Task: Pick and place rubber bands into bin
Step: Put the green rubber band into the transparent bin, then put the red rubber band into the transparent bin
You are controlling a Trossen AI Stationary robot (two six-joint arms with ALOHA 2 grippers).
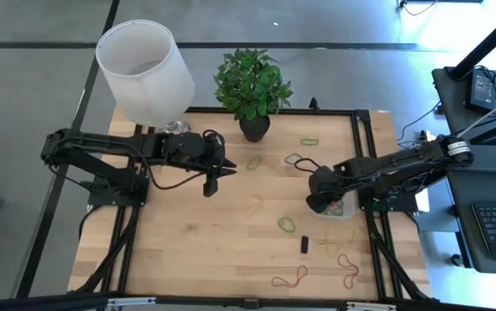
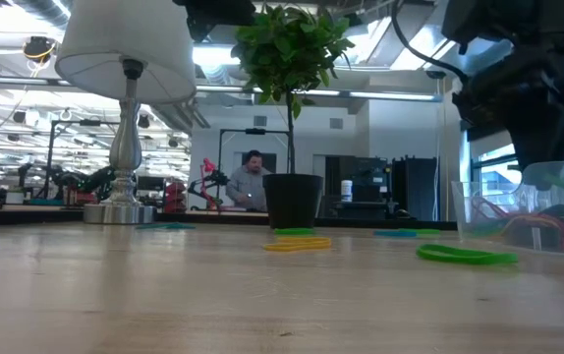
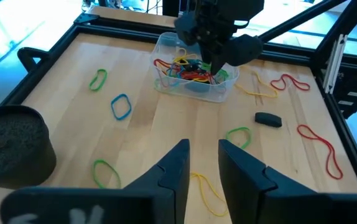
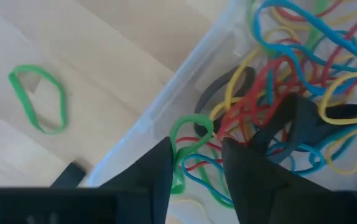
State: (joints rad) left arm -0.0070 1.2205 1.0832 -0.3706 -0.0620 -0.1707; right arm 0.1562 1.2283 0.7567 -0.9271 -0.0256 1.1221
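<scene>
Right tool (image 4: 194,165) hangs over the bin (image 4: 185,81), jaws apart above its tangled rubber bands (image 4: 278,81), seemingly dropping one, so next comes another loose band on the counter (image 1: 196,250) beside the bin; left tool (image 3: 202,163) waits, jaws apart.

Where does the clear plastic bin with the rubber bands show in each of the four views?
High view: the clear plastic bin is right of centre, mostly under the right pincer.
Low view: far right, on the tabletop.
Left wrist view: upper middle, below the other arm.
Right wrist view: fills the right side.
Shared landmark: the small black rectangular block near the bin.
</scene>
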